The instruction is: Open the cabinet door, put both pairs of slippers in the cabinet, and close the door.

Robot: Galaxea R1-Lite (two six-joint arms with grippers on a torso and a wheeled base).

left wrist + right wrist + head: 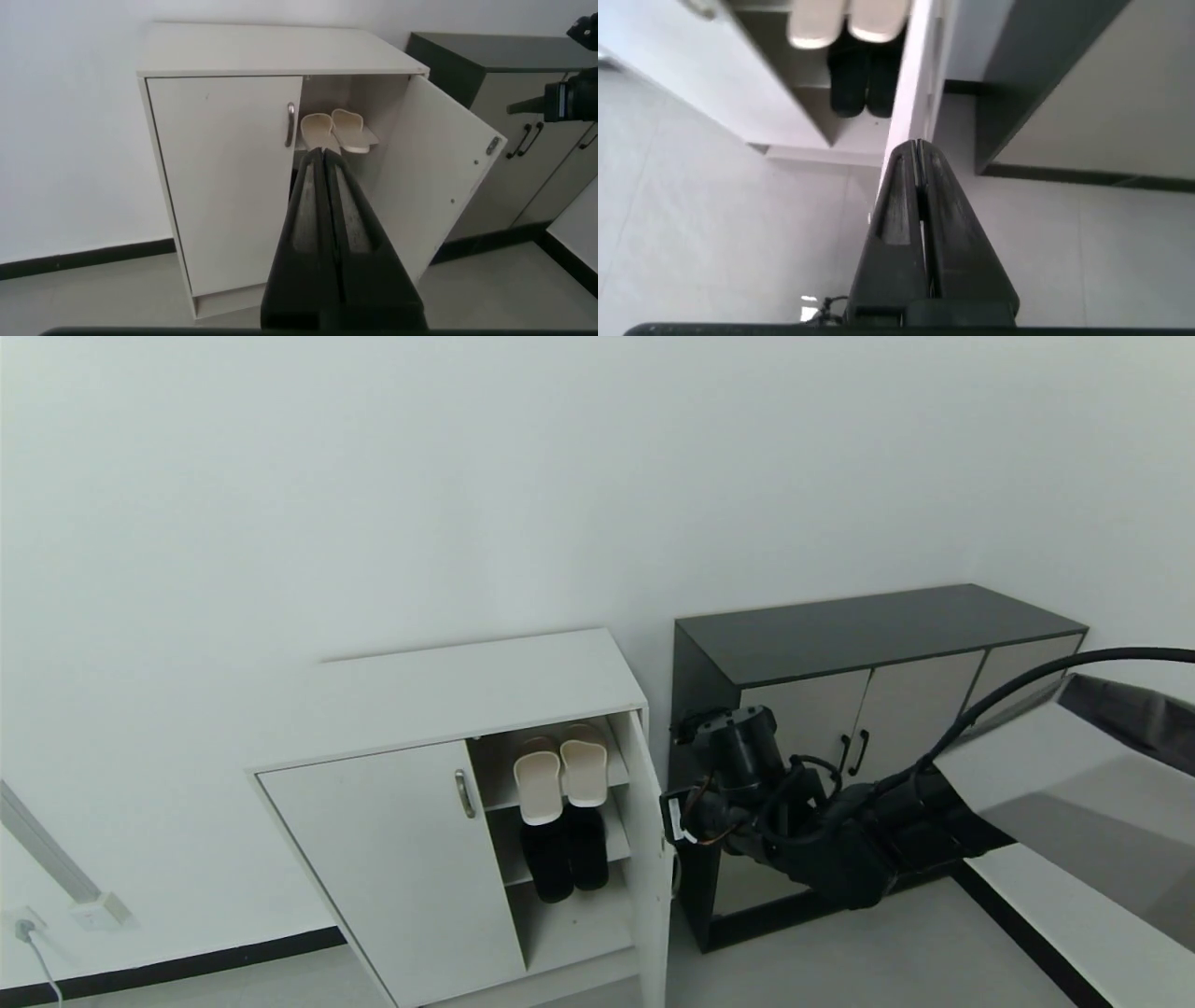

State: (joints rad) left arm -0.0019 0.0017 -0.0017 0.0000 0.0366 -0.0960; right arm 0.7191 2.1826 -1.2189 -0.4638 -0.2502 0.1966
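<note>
White two-door cabinet [467,681]: rt door [649,821] open. Cream slipper pair [560,775] on upper shelf, black slipper pair [563,859] below. Rt tool [918,147] and left tool [323,154] both pressed together.

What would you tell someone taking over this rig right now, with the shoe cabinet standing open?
Left gripper: jaws shut, empty, in front of the white cabinet, apart from it.
Right gripper: jaws shut, empty, at the outer edge of the open right door; contact unclear.
Cream slippers lie on the top shelf, black slippers on the shelf below.
Done: door opened, both pairs inside.
Left: swing the right door shut.
</note>
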